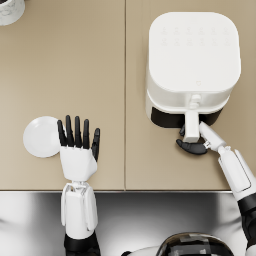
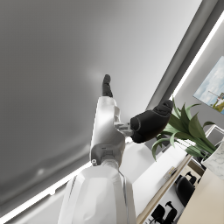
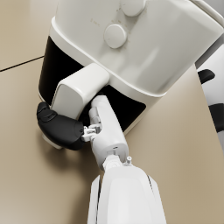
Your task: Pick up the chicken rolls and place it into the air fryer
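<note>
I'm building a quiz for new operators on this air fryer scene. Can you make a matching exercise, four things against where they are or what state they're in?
Things:
1. left robot hand
2. right robot hand
3. white plate
4. air fryer

Places or states:
A. at the air fryer's drawer handle
B. far right of the counter, drawer shut
C. open, fingers spread, holding nothing
D. empty, beside the left robot hand

Pairs: 1-C, 2-A, 3-D, 4-B
</note>
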{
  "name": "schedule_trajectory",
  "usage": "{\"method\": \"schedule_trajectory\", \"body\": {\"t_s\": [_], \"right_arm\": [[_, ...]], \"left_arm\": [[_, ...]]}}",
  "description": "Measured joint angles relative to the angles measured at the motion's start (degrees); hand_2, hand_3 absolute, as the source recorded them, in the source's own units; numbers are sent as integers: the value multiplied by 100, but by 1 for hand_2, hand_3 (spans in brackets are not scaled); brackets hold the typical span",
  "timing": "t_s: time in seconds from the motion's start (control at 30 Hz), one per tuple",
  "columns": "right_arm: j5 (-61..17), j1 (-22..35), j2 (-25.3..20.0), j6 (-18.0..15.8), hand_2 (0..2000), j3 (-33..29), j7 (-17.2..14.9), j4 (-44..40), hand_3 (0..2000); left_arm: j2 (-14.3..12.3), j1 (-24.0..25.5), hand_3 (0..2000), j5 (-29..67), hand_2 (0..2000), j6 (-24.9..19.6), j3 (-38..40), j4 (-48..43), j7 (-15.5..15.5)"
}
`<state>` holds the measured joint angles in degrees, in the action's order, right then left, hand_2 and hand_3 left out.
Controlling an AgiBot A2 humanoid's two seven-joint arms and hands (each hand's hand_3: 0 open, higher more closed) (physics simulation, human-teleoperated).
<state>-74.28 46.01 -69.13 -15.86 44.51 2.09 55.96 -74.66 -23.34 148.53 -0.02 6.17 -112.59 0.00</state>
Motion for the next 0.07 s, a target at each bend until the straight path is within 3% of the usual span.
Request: {"method": "schedule_trajectory", "body": {"t_s": [0.07], "right_arm": [[0, -2, 0, -4, 2000, -2, 6, 0, 2000]], "left_arm": [[0, 0, 0, 0, 0, 0, 0, 0, 0]]}}
